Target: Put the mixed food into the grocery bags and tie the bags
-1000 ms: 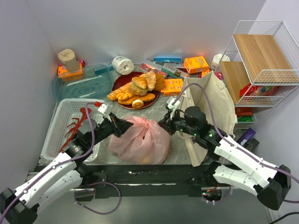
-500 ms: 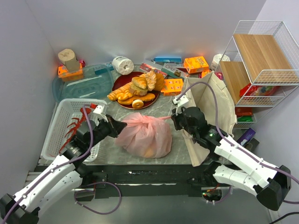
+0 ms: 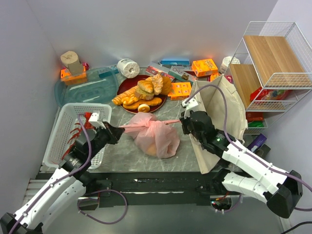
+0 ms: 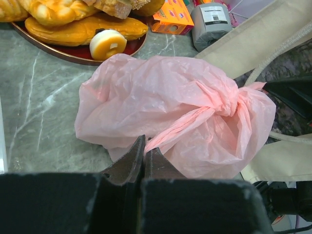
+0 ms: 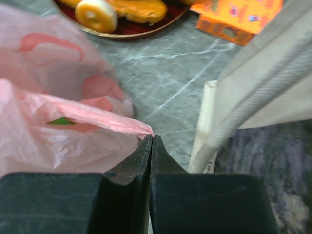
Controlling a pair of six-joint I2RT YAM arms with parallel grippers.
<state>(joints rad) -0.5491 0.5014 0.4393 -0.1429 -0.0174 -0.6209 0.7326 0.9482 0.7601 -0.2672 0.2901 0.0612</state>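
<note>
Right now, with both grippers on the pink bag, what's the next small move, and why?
Probably draw the grippers slightly wider apart to cinch the knot. The left gripper and right gripper are each shut on a handle of the pink bag, both handles stretched toward a bunched knot that may not be snug yet. Releasing now might let it loosen.

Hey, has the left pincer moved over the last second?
Yes. The left pincer has pulled leftward, toward the white basket, still clamping a handle of the pink bag.
</note>
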